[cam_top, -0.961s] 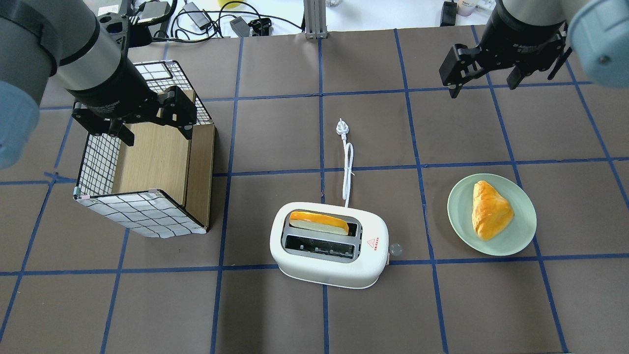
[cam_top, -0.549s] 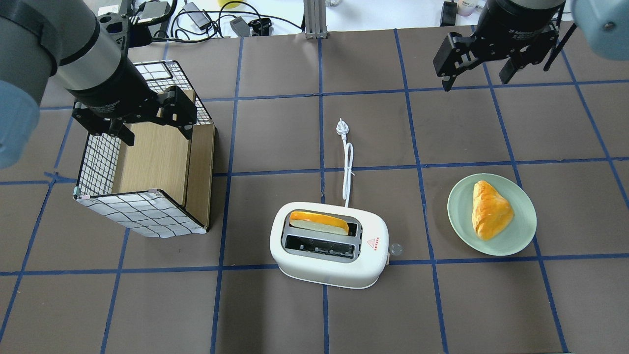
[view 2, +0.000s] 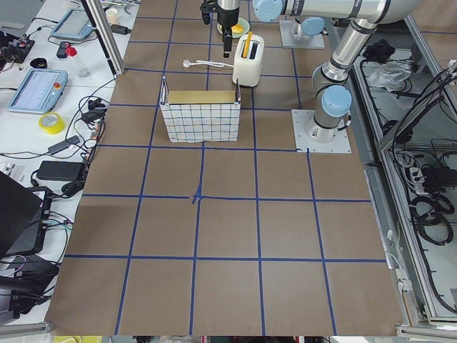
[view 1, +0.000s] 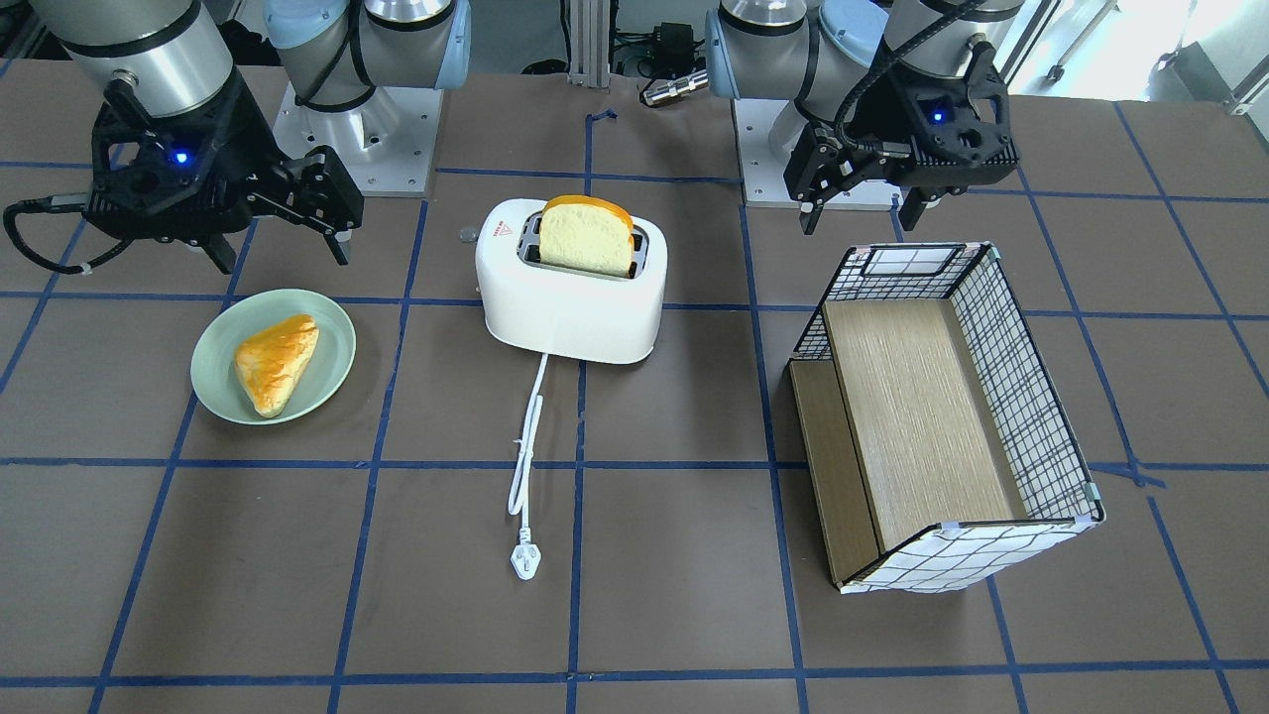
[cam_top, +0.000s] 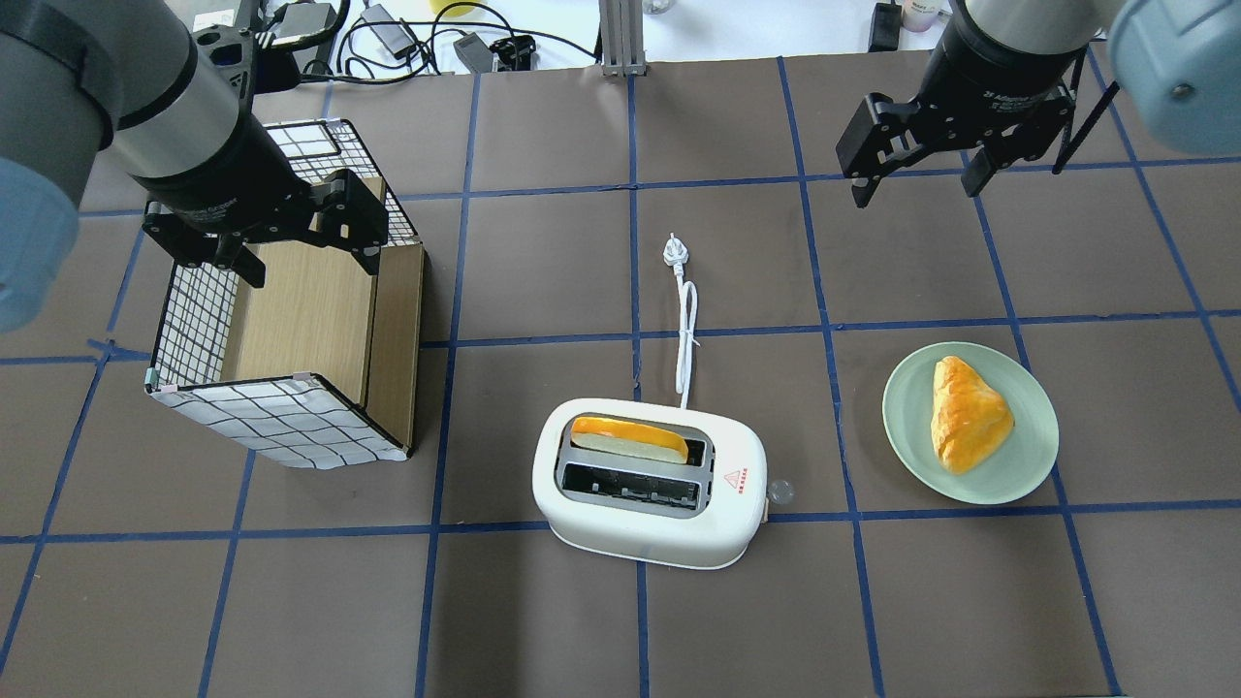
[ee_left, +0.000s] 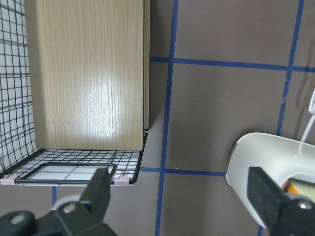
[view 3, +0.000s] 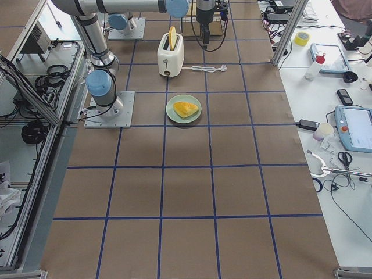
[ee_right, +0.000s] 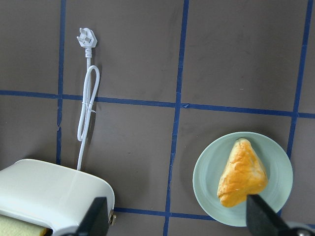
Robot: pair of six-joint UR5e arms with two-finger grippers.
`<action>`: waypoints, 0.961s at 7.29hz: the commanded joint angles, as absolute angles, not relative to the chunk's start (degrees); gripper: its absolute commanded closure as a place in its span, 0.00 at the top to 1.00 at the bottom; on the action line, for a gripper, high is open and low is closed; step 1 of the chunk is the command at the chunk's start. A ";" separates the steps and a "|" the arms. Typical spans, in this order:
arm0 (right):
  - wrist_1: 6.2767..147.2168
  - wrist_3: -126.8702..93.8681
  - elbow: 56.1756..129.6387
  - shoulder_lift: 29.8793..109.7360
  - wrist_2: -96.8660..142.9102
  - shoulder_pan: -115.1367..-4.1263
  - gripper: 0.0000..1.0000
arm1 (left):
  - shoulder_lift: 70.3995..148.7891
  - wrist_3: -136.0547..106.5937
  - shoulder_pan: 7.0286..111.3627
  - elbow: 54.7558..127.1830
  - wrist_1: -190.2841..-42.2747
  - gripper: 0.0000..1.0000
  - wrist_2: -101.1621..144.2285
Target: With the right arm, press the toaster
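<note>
Well, we hold our right gripper (cam_top: 914, 184) wide and empty at upper right, likely because the toaster (cam_top: 645, 528), lower centre, turns its lever (cam_top: 779, 491) that way.

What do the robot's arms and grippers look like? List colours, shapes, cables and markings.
The right arm and left arm are silver-grey cylinders with light-blue joint caps. The right gripper and left gripper are black, two-fingered, each with a blue light. A black cable loop trails from the right one.
</note>
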State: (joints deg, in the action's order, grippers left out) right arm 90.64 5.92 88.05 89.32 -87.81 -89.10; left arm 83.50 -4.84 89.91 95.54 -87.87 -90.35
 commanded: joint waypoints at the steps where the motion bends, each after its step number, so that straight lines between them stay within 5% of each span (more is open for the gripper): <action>1: 90.70 6.42 88.15 89.38 -90.51 -89.03 1.00 | 83.50 -4.83 89.91 95.54 -87.89 1.00 -90.35; 7: 90.44 5.54 88.24 89.65 -91.05 -89.12 1.00 | 83.50 -4.83 89.91 95.54 -87.89 1.00 -90.35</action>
State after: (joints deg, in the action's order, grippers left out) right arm 90.54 5.50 88.24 89.66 -91.05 -89.12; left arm 83.50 -4.83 89.91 95.54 -87.84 -90.35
